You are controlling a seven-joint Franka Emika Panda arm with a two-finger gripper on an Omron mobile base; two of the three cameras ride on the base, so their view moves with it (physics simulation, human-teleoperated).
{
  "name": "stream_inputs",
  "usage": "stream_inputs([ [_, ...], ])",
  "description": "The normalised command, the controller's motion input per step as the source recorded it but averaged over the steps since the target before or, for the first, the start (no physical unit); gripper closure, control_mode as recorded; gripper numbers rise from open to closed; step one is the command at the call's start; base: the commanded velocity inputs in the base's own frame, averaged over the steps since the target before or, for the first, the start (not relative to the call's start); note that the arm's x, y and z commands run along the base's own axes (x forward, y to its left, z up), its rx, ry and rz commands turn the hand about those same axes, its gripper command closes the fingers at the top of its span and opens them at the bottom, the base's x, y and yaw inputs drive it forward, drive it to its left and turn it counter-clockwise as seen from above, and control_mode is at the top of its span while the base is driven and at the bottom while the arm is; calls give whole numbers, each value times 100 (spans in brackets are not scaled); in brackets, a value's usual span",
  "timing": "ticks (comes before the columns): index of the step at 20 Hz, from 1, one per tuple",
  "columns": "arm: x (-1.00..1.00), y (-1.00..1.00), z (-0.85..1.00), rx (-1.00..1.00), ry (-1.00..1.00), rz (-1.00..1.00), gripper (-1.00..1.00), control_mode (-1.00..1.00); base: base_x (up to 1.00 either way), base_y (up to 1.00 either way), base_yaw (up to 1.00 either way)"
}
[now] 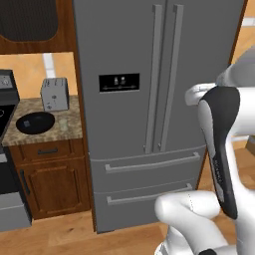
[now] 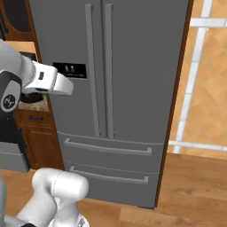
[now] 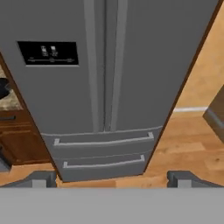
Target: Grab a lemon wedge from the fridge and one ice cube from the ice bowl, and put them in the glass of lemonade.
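The grey steel fridge stands in front of me with both French doors and both lower drawers shut, so the lemon wedge is hidden. Its long handles run down the middle, and the black dispenser panel is on the left door. To the fridge's left, on the granite counter, sit the black ice bowl and the small glass of lemonade. The ice cube is just visible in the bowl. My gripper is open, with its fingertips far apart, well back from the fridge and holding nothing.
A silver toaster stands at the back of the counter, behind the bowl. A black stove is at the far left, and wooden cabinets sit under the counter. Wooden floor stretches to the fridge's right.
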Motion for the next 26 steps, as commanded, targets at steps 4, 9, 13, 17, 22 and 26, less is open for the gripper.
stream_inputs([
  [4, 100, 6, -4, 10, -14, -27, -100, -100, 0, 0, 0],
  [9, 100, -3, -14, 18, 0, -10, -100, -100, 0, 0, 0],
  [13, 100, -29, -21, 11, 9, 5, -100, -100, 0, 0, 0],
  [17, 100, -68, -14, 0, 6, 18, -100, -100, 0, 0, 0],
  [22, 100, -37, -13, 0, -1, 24, -100, -100, 0, 0, 0],
  [26, 70, 0, -4, -4, -3, 10, -100, -100, 0, 0, 0],
])
